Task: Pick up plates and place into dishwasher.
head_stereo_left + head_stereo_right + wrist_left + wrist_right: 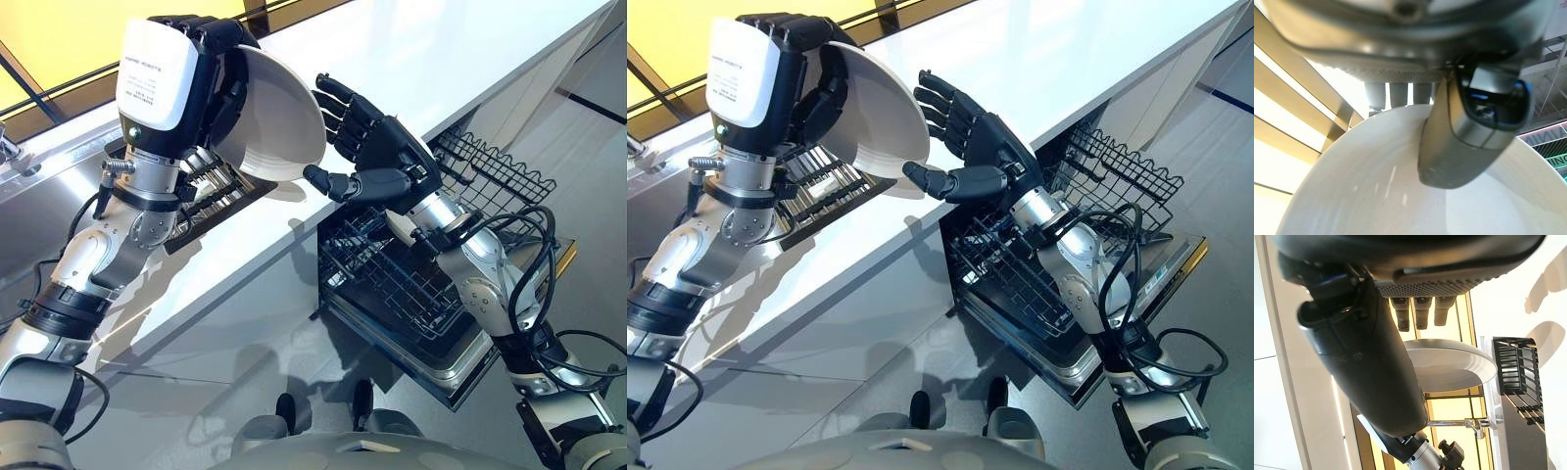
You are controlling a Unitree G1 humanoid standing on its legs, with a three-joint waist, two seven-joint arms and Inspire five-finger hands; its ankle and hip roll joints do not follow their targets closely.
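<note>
One white plate (279,122), one dish rack (211,191), one dishwasher basket (392,279)

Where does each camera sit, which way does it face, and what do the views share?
Left eye view: on the head, looking down at the white countertop; the left hand grips a white round plate, the open right hand reaches toward it above the black wire dishwasher rack.
Right eye view: the same scene, slightly offset.
Left wrist view: along the left hand, thumb pressed on the plate.
Right wrist view: along the right hand, facing the plate.
All four share the plate.
</note>
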